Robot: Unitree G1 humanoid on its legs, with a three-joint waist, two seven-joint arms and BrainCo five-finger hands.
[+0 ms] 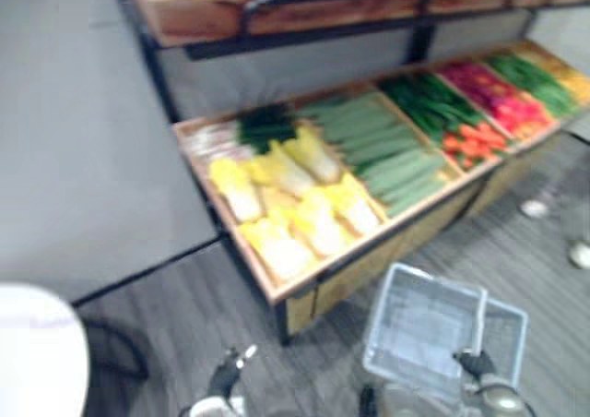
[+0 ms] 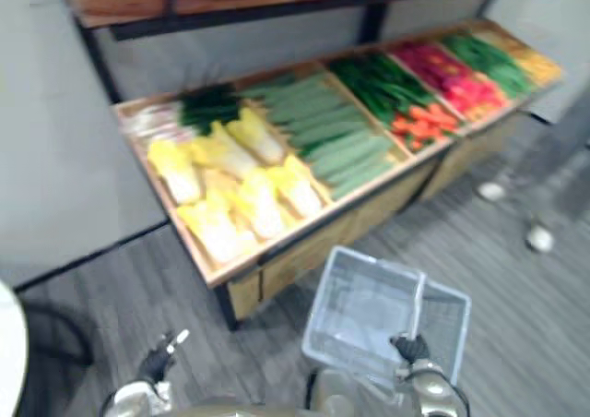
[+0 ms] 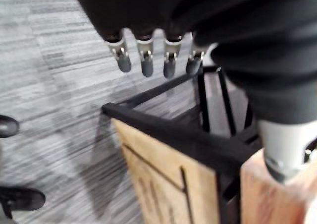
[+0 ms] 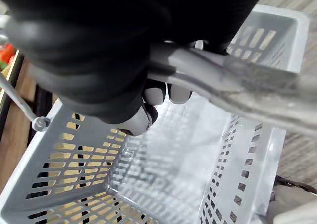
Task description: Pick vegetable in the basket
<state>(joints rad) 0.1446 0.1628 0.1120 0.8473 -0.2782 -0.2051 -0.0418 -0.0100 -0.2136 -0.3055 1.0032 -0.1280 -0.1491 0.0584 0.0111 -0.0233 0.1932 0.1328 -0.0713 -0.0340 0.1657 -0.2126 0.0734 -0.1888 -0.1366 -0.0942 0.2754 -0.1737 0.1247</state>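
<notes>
A long slanted wooden display stand (image 1: 387,251) sits on grey wood-grain floor (image 1: 184,315). Its divided bins hold pale yellow cabbages (image 1: 295,205) with a dark leafy green bunch (image 1: 265,124) behind them, then long green cucumbers (image 1: 387,149) and, further along, orange carrots (image 1: 475,145) and red vegetables (image 1: 493,94).

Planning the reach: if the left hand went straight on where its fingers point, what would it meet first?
Probably the black frame at the corner of the wooden stand, just ahead of the open left hand. Depth is unclear; it could instead reach the grey floor beside it.
</notes>
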